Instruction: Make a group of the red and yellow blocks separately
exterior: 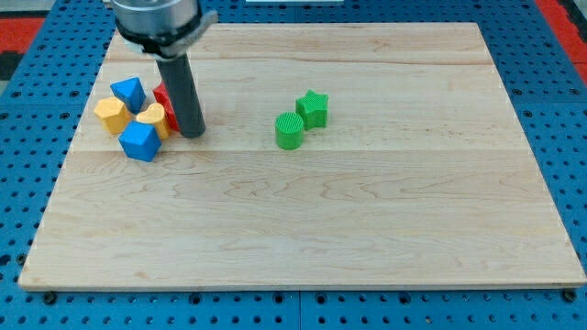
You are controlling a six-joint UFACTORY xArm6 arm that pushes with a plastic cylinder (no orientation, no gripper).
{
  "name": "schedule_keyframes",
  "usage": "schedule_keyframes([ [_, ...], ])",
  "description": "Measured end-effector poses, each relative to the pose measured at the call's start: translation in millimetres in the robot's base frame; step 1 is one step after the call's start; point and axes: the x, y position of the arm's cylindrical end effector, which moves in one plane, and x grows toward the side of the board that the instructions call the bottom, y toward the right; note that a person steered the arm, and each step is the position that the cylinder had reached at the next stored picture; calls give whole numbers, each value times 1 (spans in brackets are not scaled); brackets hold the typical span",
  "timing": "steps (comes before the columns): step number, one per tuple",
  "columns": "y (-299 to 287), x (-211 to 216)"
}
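Near the table's [367,229] left edge, toward its far left corner, a tight cluster is seen: a yellow block [111,115] of hexagonal shape at the cluster's left, a second yellow block [152,118], perhaps heart-shaped, at its centre, a blue block [128,92] behind them and a blue cube-like block [140,141] in front. A red block [163,97] is largely hidden behind the rod, so its shape cannot be told. No fingers are fitted, so no spread or pinch can be reported; the work is done by my tip [192,134], which is placed just right of the cluster, touching or almost touching the red block and the central yellow one. The blocks are judged to be light, stiff and ready to slide on the smooth wood; they cannot be grasped, only pushed. A push through a flat side, in line with a block's middle, is advised, since an off-centre push would probably spin it. A green star [313,108] and a green cylinder [290,130] sit together near the table's middle, well apart.
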Motion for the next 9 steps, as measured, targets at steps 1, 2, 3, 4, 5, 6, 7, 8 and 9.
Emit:
schedule_keyframes([
  [1, -2, -31],
  [2, 5, -49],
  [3, -19, -85],
  [4, 6, -119],
  [5, -83, -159],
  [6, -165, -141],
  [7, -164, -78],
  [8, -157, -42],
  [9, -124, -29],
])
